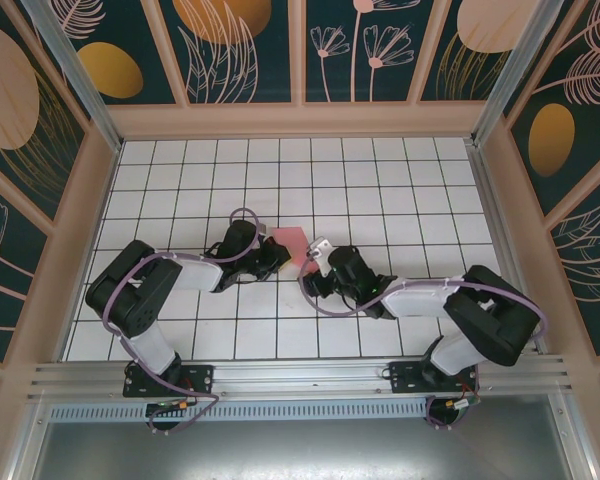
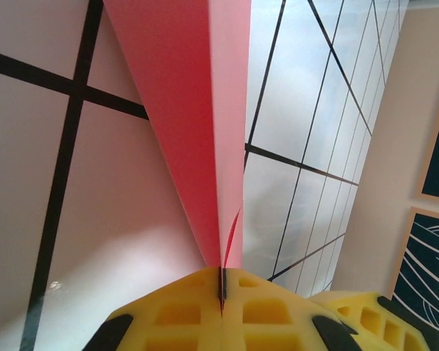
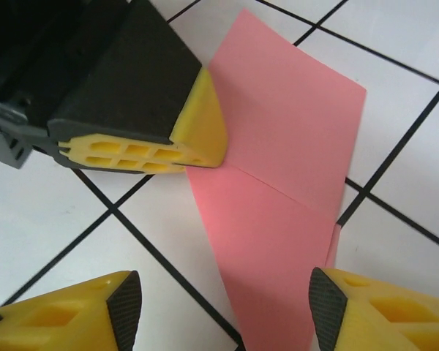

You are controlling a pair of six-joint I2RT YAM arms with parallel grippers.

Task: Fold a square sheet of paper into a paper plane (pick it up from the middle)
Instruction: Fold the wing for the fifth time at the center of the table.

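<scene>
paper sheet (image 3: 285, 139) pinched tight by left gripper (image 2: 222, 284), prob as anchor; right gripper (image 3: 227, 307) held spread over sheet's near end

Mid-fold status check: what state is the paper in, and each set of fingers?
square sheet of paper: partly folded, creased, not yet a plane.
left fingers: shut, pinching the paper's edge.
right fingers: open, the paper's end between them, not gripped.
</scene>
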